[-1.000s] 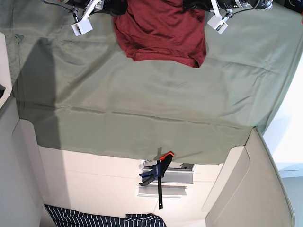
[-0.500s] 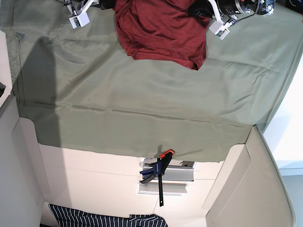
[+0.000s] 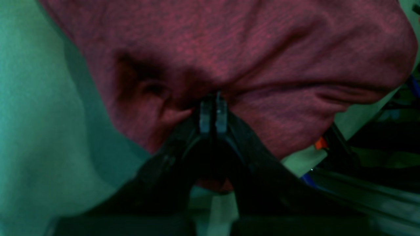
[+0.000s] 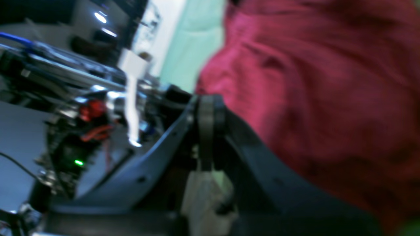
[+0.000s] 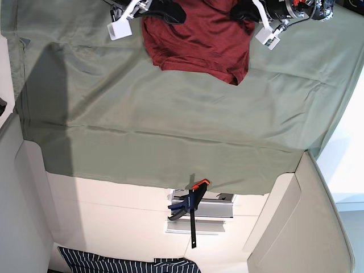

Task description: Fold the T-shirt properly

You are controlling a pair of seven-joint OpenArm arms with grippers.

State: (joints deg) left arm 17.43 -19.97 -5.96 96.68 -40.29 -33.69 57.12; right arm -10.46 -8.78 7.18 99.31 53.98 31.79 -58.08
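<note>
One thing fills most of the overhead view. What is it?

Green cloth (image 5: 170,114), wrinkled, spread across the table.

Where is the shirt?

The dark red shirt (image 5: 199,40) lies bunched on the cloth at its top edge, near the middle of that edge.

Anything else made of fabric?

Some striped fabric (image 5: 125,266), navy with white lines, sits well beyond the cloth's bottom edge.

And the arms?

Both reach in over the cloth's top edge. The left gripper (image 3: 213,111) is clenched, its fingertips pressed together with a pinch of the shirt puckered between them. Over the cloth it sits at the shirt's corner on the view's right (image 5: 242,11). The right gripper (image 4: 206,108) is clenched too, at the shirt's other corner (image 5: 165,11). Its wrist view is blurred, but red fabric meets the closed tips.

Any small items?

A clamp (image 5: 190,207), black and blue with an orange tip, lies just beyond the middle of the cloth's bottom edge.
</note>
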